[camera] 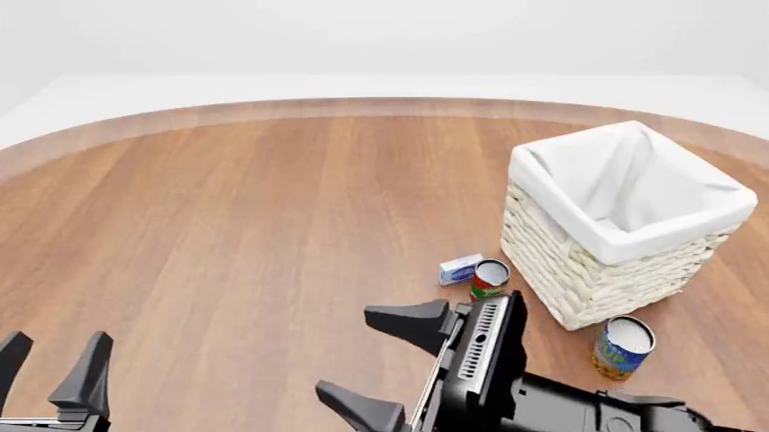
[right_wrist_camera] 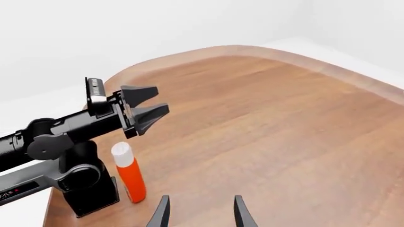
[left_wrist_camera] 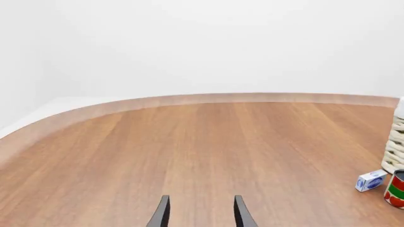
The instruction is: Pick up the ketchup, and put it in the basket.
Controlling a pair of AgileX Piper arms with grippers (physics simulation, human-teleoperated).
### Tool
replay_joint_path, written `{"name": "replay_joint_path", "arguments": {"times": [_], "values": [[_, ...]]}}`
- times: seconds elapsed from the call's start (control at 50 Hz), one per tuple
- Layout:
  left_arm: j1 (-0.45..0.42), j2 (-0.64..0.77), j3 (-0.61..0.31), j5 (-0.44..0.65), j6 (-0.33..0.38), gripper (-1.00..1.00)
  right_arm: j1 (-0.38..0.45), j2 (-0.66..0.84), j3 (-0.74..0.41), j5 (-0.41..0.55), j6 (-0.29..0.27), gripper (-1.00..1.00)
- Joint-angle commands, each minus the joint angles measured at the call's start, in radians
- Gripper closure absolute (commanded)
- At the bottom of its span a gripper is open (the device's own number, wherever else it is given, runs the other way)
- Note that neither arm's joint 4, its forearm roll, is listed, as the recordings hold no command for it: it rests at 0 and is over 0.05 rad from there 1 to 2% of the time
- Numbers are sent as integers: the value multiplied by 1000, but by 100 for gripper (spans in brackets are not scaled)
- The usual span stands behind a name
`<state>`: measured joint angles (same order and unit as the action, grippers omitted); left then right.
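The ketchup (right_wrist_camera: 129, 177), a red-orange bottle with a white cap, shows only in the right wrist view. It stands upright on the table edge beside the left arm's base, ahead of my right gripper (right_wrist_camera: 200, 213), which is open and empty. In the front view the right gripper (camera: 342, 353) points left, and the ketchup is out of view. My left gripper (camera: 50, 364) is open and empty at the near left; it also shows in the left wrist view (left_wrist_camera: 202, 215) and the right wrist view (right_wrist_camera: 161, 99). The basket (camera: 625, 241) stands at the right.
A red-and-green can (camera: 489, 279) and a small blue-and-white box (camera: 460, 269) sit by the basket's near left corner. A blue-and-orange can (camera: 621, 346) stands in front of the basket. The left arm's base (right_wrist_camera: 88, 187) is next to the ketchup.
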<state>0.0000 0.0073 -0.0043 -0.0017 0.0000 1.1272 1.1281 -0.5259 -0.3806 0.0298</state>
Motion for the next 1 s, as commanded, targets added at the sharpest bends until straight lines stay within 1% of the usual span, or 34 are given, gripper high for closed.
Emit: {"name": "replay_joint_path", "arguments": {"times": [0.02, 0.04, 0.06, 0.28, 0.5, 0.6, 0.64, 0.68, 0.82, 1.0], "values": [[0, 0, 0, 0, 0, -100, 57, 78, -33, -23, 5, -100], [0, 0, 0, 0, 0, -100, 55, 85, -34, -26, -9, -100], [0, 0, 0, 0, 0, -100, 55, 85, -34, -26, -9, -100], [0, 0, 0, 0, 0, -100, 99, 158, -64, -47, 14, -100], [0, 0, 0, 0, 0, -100, 141, 215, -114, -37, 29, -100], [0, 0, 0, 0, 0, -100, 165, 259, -149, -27, 59, -100], [0, 0, 0, 0, 0, -100, 166, 260, -153, -27, 61, -100], [0, 0, 0, 0, 0, -100, 177, 277, -166, -23, 77, -100], [0, 0, 0, 0, 0, -100, 188, 301, -185, -18, 94, -100], [0, 0, 0, 0, 0, -100, 211, 324, -211, -10, 128, -100]]}}
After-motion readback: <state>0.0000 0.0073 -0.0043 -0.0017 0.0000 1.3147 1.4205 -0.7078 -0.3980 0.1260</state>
